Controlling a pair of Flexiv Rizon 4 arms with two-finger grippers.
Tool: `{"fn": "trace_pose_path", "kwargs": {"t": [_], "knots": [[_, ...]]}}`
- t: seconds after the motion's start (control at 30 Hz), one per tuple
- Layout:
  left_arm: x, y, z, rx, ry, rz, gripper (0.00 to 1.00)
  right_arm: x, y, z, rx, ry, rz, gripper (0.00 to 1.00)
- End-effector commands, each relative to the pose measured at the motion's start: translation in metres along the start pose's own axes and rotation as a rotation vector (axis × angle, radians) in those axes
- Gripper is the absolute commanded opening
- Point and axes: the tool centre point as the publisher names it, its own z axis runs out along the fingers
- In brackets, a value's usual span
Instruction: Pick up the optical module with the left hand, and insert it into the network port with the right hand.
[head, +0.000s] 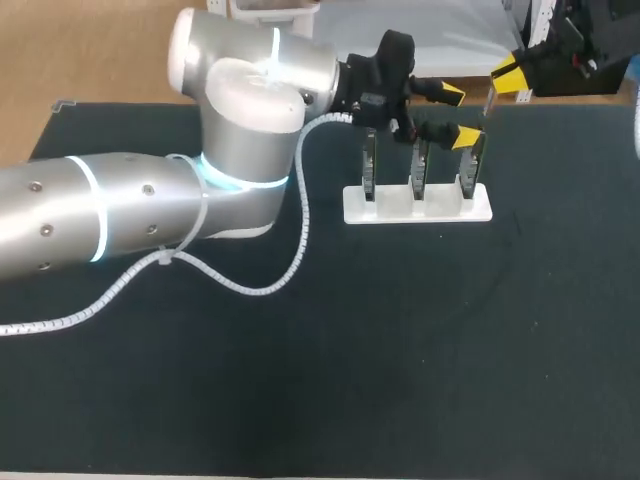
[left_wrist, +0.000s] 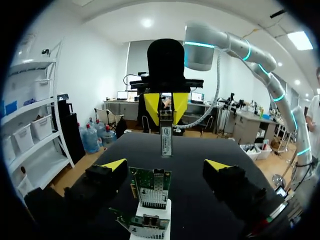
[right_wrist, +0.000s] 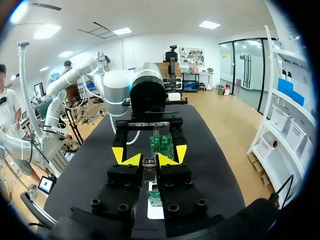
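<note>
The optical module (left_wrist: 166, 137), a slim metal stick, hangs upright from my right gripper (left_wrist: 166, 107), which is shut on its top end. In the right wrist view the same module (right_wrist: 149, 169) is pinched between the yellow tips of that gripper (right_wrist: 148, 157). My left gripper (head: 458, 116) stands open just above the white stand (head: 418, 207), its fingers spread wide to either side of the nearest green network card (left_wrist: 151, 187). Nothing is held between them. The right gripper (head: 510, 75) hovers at the table's far right, past the stand.
Three green network cards (head: 420, 170) stand upright in a row on the white stand. My left arm (head: 150, 210) and its white spiral cable (head: 290, 265) lie across the left half of the dark table (head: 420, 350).
</note>
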Motion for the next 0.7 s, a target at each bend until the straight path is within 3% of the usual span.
{"fn": "trace_pose_path", "kwargs": {"t": [0.03, 0.27, 0.7], "knots": [[-0.003, 0.005, -0.002, 0.010, 0.059, 0.008, 1.00, 0.000, 0.002, 0.001, 0.000, -0.005, -0.004, 0.00], [0.004, 0.006, -0.001, 0.011, 0.168, 0.043, 1.00, 0.001, 0.002, 0.001, 0.000, -0.007, -0.004, 0.00], [0.016, 0.003, 0.002, 0.018, 0.278, 0.080, 1.00, 0.000, 0.002, 0.000, -0.002, -0.004, -0.008, 0.00]]}}
